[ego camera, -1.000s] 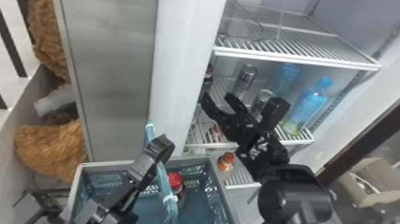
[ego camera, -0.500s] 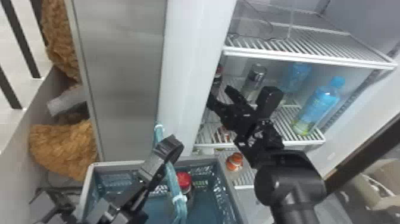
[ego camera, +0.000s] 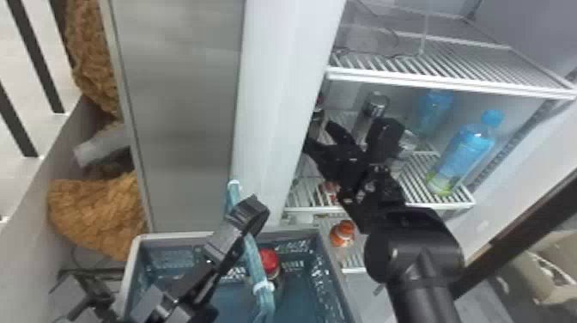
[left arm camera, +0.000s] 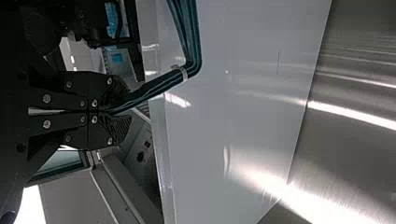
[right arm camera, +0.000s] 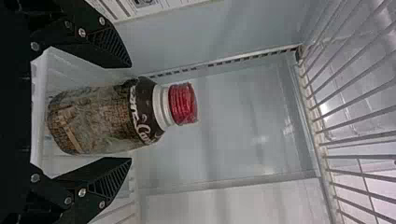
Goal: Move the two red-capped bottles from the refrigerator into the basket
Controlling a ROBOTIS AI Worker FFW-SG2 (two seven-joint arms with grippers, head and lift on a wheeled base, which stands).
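My left gripper [ego camera: 247,214] is at the basket's [ego camera: 332,270] handle [ego camera: 256,257]; in the left wrist view the left gripper [left arm camera: 116,112] is shut on that teal handle [left arm camera: 159,85]. One red-capped bottle [ego camera: 269,263] stands inside the basket. My right gripper [ego camera: 358,135] is in the refrigerator's middle compartment, close to a red-capped bottle [ego camera: 317,109] partly hidden by the left wall. In the right wrist view, the right gripper [right arm camera: 130,112] is open, its fingers on either side of the upright red-capped bottle's [right arm camera: 105,116] body, with space between them and it.
A silver-topped bottle [ego camera: 372,109] and two blue bottles [ego camera: 466,148] share the middle shelf [ego camera: 420,206]. An orange-capped bottle [ego camera: 342,234] stands lower down. The wire shelf above [ego camera: 429,81] and the refrigerator's left wall [ego camera: 283,107] border the right arm's space.
The head view has shifted, moving the scene rightward in it. Relative to the shelves, my right gripper has gone left and deeper inside, nearer the red-capped bottle. The left gripper stays at the handle.
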